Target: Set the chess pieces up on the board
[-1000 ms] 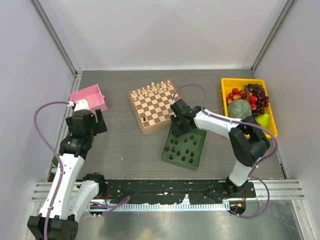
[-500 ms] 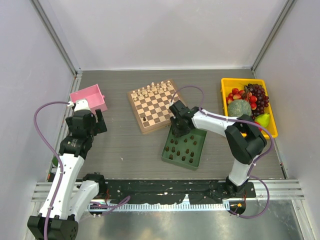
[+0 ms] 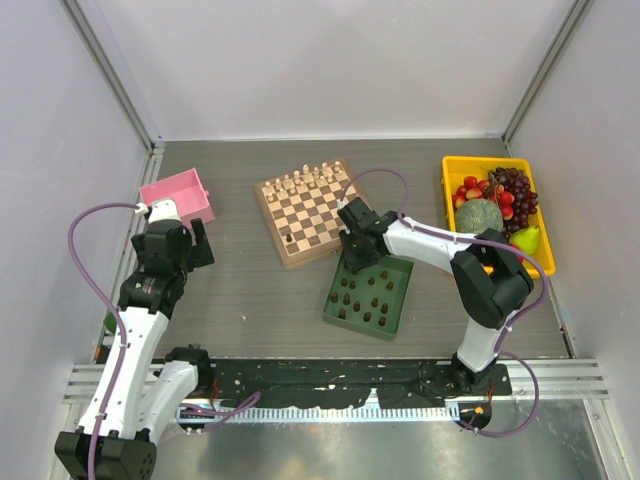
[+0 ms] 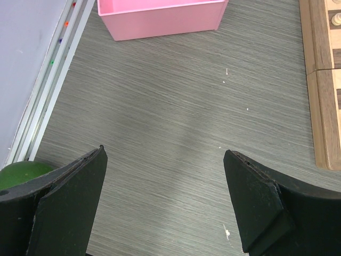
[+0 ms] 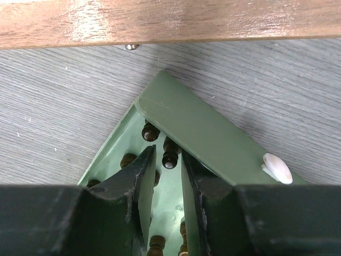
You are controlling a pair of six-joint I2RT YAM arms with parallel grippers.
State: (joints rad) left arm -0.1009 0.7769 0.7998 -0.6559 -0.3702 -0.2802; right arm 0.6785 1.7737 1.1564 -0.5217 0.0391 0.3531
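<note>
The board [image 3: 312, 215] lies at mid-table with pale chessmen [image 3: 310, 180] along its far side and one dark piece [image 3: 290, 239] near its front. Several dark chess pieces [image 3: 372, 300] stand in the green tray [image 3: 328, 312] in front of it. My right gripper [image 3: 355, 262] reaches down into the tray's far corner. In the right wrist view its narrow jaws [image 5: 166, 153] flank a dark pawn [image 5: 169, 159], not yet shut on it. Another dark piece [image 5: 150, 132] stands just beyond. My left gripper [image 4: 165, 154] hangs wide open over bare table at the left, holding nothing.
A pink box [image 3: 180, 197] sits at the far left, just beyond my left gripper. A yellow bin of fruit [image 3: 497, 205] stands at the right. A green ball [image 4: 21, 172] lies by the left rail. A small pale object [image 5: 277, 168] rests on the tray's rim.
My right gripper has shifted slightly left, deeper into the tray's far corner, and its jaws have narrowed around the pawn. The left arm has not moved.
</note>
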